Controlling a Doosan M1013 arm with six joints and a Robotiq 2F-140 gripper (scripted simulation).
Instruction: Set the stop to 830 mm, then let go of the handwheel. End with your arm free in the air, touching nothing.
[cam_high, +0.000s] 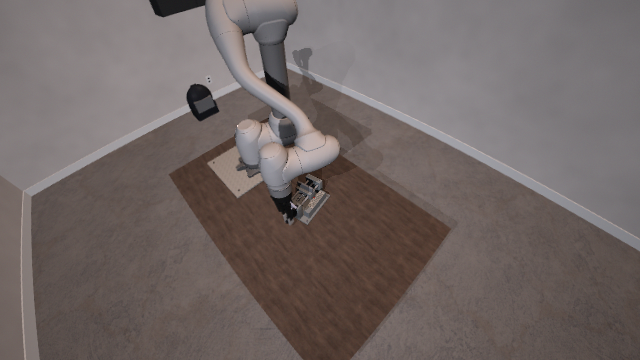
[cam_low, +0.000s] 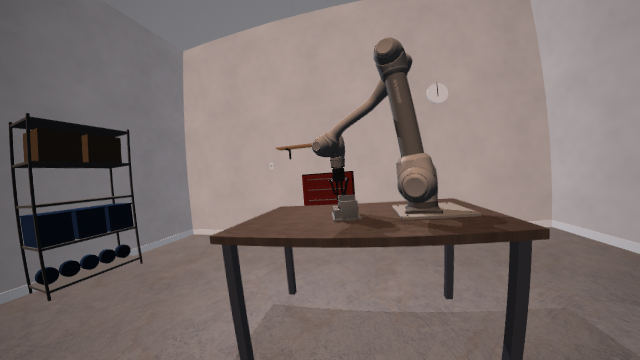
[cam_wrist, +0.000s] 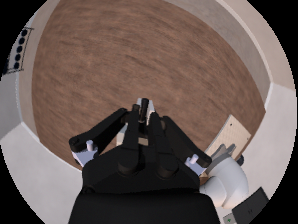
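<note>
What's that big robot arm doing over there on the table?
The arm reaches down to a small grey stop fixture on the wooden table. Its gripper has its jaws shut on the fixture's handwheel, a small black part between the fingertips. It has not let go yet. The stop's setting is too small to read.

A dark wooden worktop (cam_low: 310, 231) on black legs stands mid-room. At nine o'clock stands a black metal shelf rack (cam_low: 28, 150) with brown boxes, blue bins and dark balls. At twelve: a red slatted cabinet (cam_low: 316, 189), a round white wall clock (cam_low: 437, 92) and a small wooden wall shelf (cam_low: 295, 147).
</note>
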